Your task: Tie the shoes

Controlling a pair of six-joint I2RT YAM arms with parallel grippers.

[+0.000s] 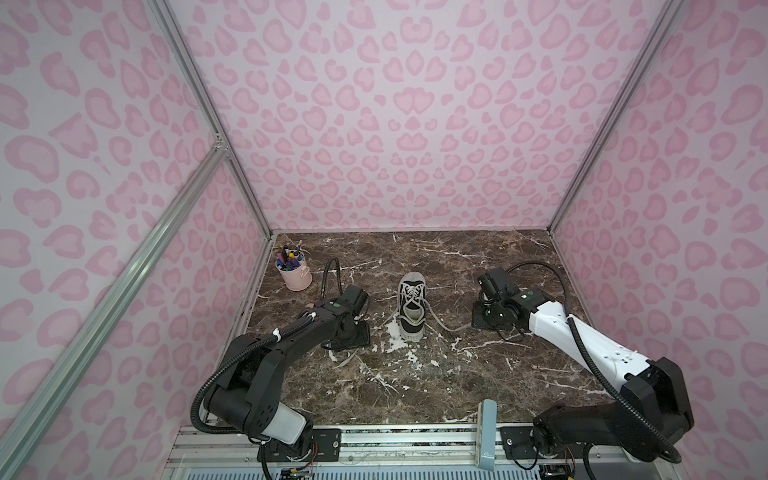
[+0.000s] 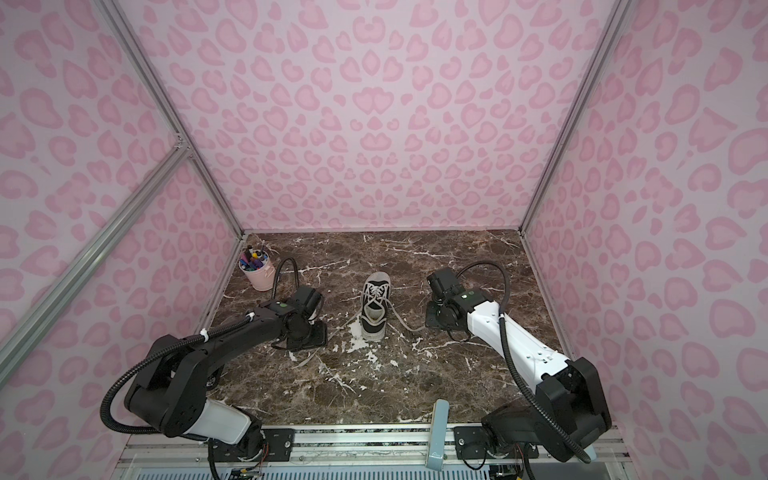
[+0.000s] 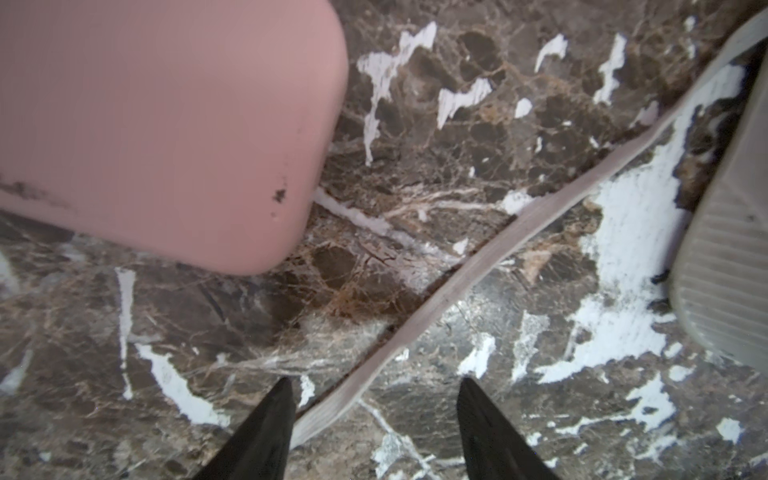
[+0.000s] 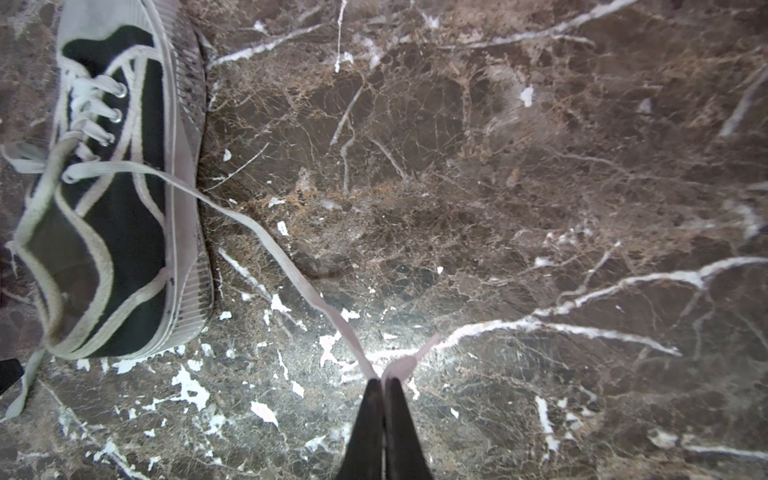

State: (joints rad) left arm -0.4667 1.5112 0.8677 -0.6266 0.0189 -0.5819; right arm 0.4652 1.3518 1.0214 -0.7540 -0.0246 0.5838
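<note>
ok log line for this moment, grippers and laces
shoe upright, untied | right gripper shut on right lace | left gripper open around left lace end, flat on table

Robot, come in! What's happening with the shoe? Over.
Right gripper shut on one lace. Left gripper open over other lace. Sneaker untied. Pink case near left gripper, clear of lace.

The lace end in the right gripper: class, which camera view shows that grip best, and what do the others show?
The right wrist view: the right gripper is shut on the lace, close up. In both top views the lace runs under that arm, grip hidden. The left wrist view shows only the other lace.
</note>
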